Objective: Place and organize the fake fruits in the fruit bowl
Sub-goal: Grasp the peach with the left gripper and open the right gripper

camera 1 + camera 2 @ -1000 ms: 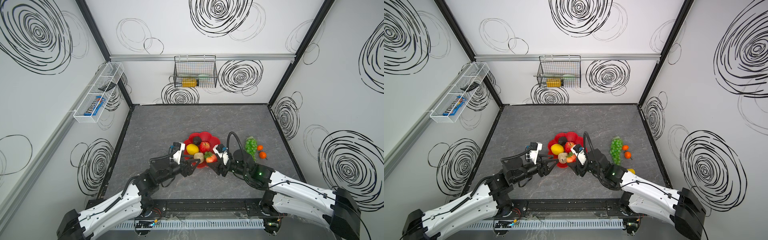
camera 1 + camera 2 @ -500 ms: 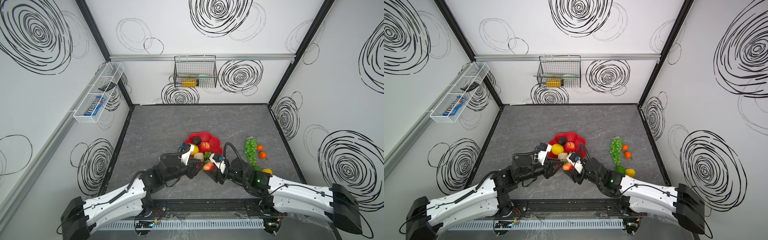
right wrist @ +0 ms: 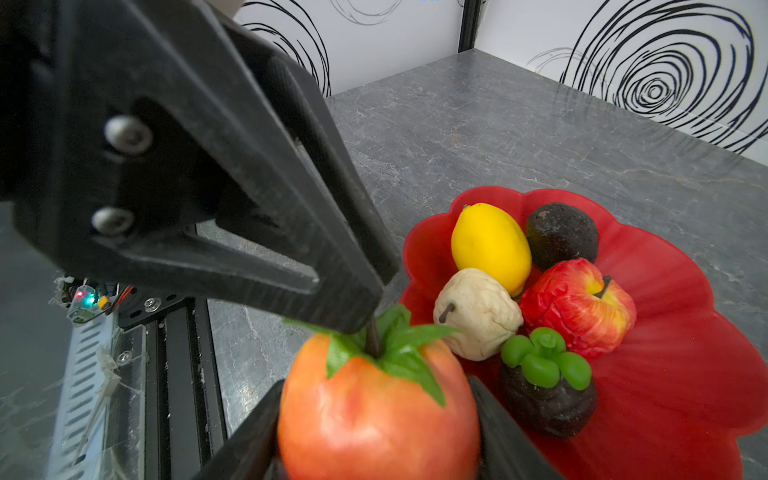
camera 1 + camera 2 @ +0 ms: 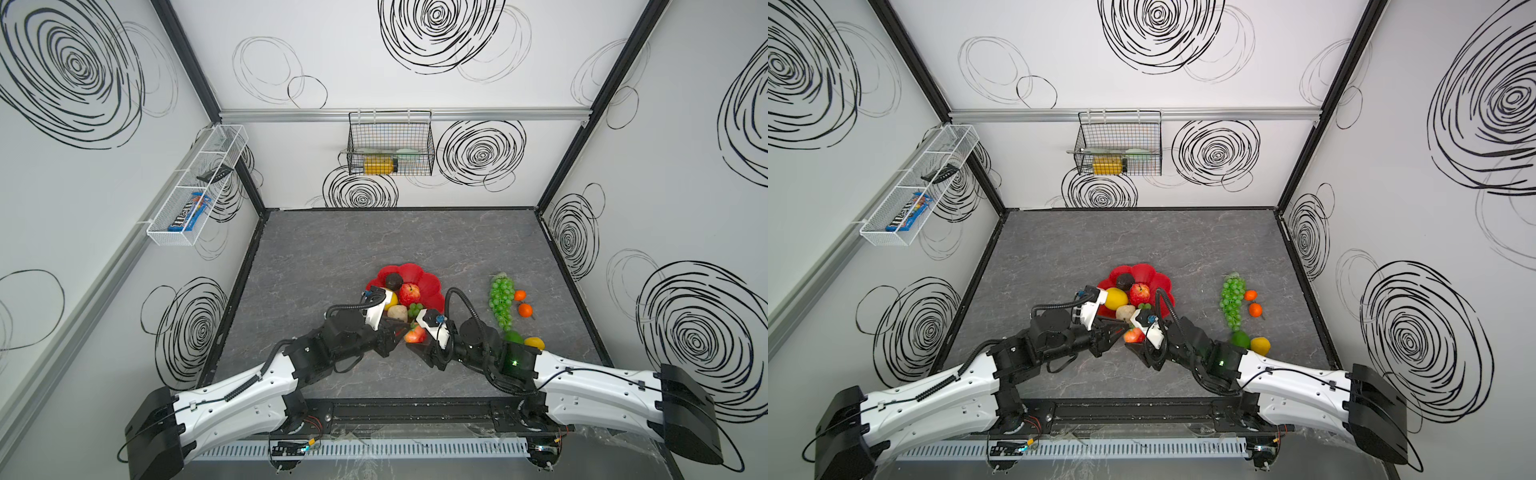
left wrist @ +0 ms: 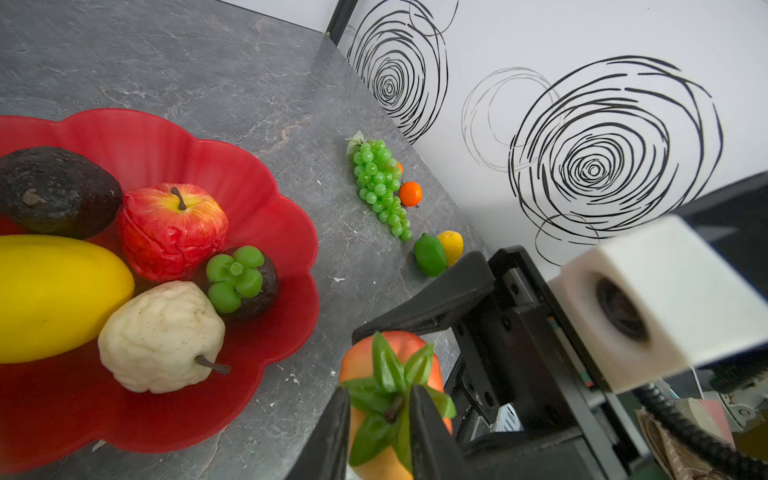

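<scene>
— Risk first: orange-red fruit is shared between two hands. We judge that if the right hand [image 4: 417, 337] lets go while the left hand [image 5: 380, 405] has only the stalk and leaf cap, the fruit could swing, slip free and roll across the bench [image 5: 166, 62].
— Agreed. How do the hands stand?
— Right hand is clamped on the fruit's body, a finger on each side. Left hand is narrowed to a slit around the stalk and leaf cap. We cannot tell whether it is gripping.
— And the place?
— Fruit seems lifted clear of the bench, just beside the near rim of the red bowl [image 5: 266, 174], not in it. Left hand sits at its top and right hand flanks its sides. Pear [image 3: 478, 311] is its nearest neighbour inside the bowl.
</scene>
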